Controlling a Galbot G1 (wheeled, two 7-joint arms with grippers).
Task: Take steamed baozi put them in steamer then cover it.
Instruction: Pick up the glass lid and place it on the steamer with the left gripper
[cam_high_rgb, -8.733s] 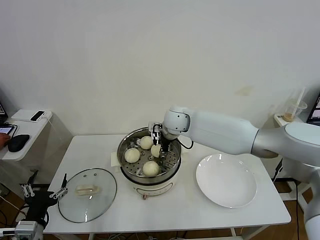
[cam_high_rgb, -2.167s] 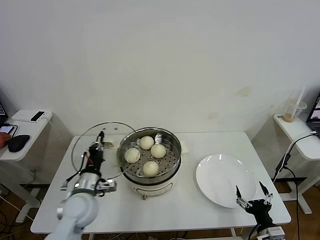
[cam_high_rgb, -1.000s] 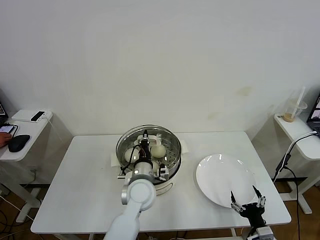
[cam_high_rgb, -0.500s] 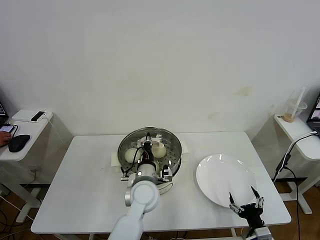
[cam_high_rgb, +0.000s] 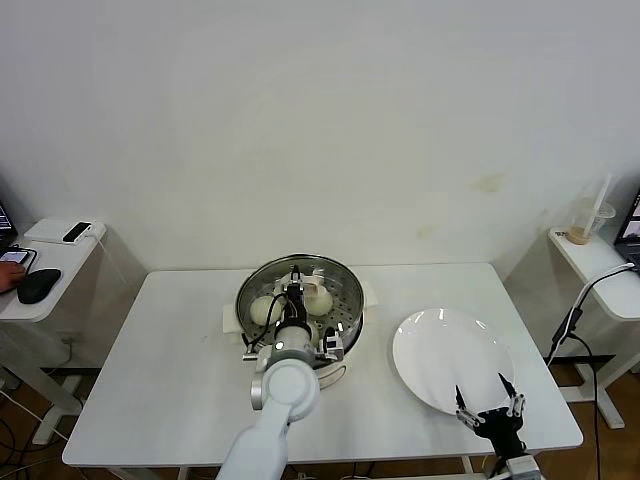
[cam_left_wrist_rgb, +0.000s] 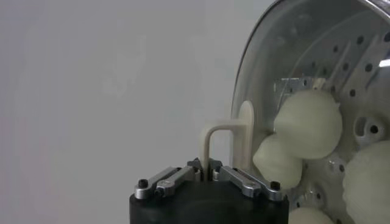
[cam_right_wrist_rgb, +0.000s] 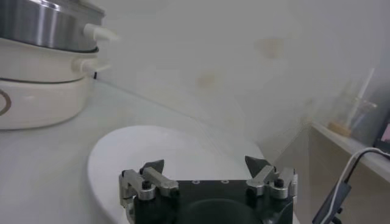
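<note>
Fingers of the left gripper (cam_left_wrist_rgb: 208, 172) are pinched on the handle (cam_left_wrist_rgb: 228, 143) of the cover (cam_high_rgb: 299, 291), which is set over the steamer (cam_high_rgb: 345, 325) with the baozi (cam_left_wrist_rgb: 306, 123) inside. Next, the handle should be let go. The right gripper (cam_high_rgb: 490, 411) is parked wide open by the plate (cam_high_rgb: 440, 350).

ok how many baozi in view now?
4 baozi, all in the steamer under the lid: two close together by the lid handle, two farther across the floor. Head view shows only two; the left arm hides the rest.

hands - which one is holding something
The left hand, shut on the cover's cream handle over the steamer. The right hand is open and empty by the plate.
</note>
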